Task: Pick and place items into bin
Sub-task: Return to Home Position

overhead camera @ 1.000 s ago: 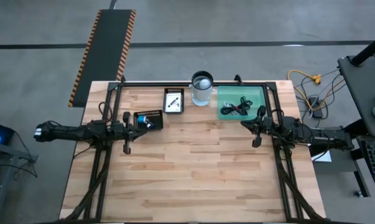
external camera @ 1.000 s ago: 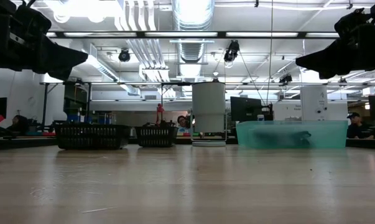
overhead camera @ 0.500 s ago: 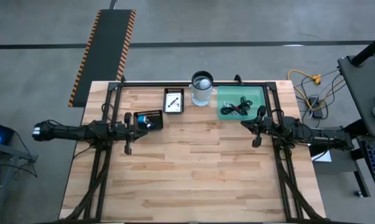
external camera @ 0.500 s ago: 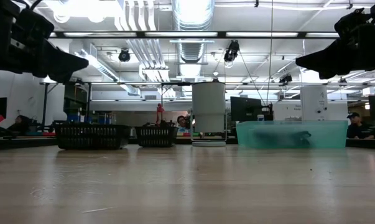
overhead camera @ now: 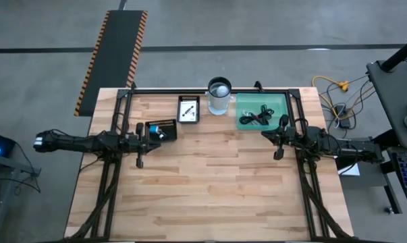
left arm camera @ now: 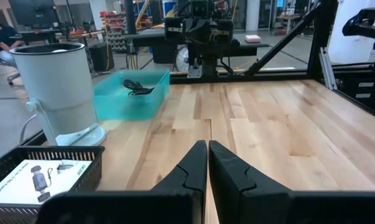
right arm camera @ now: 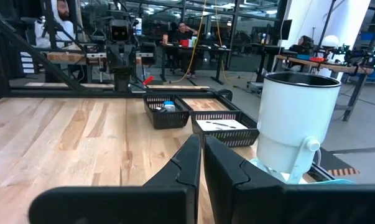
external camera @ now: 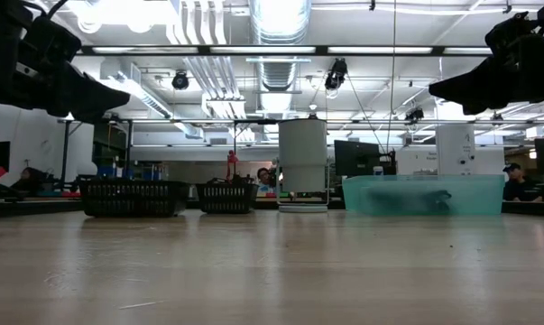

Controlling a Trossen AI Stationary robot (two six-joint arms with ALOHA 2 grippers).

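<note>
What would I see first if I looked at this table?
The green bin at the far right of the table stands out, with black cables tangled inside. Next to it stands a tall white container, then two black baskets. From either side, the left gripper and right gripper hang shut and empty.

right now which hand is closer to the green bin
Right. The right hand hangs just off the green bin's near edge; the left hand is far across the table, beside the nearer black bin.
</note>
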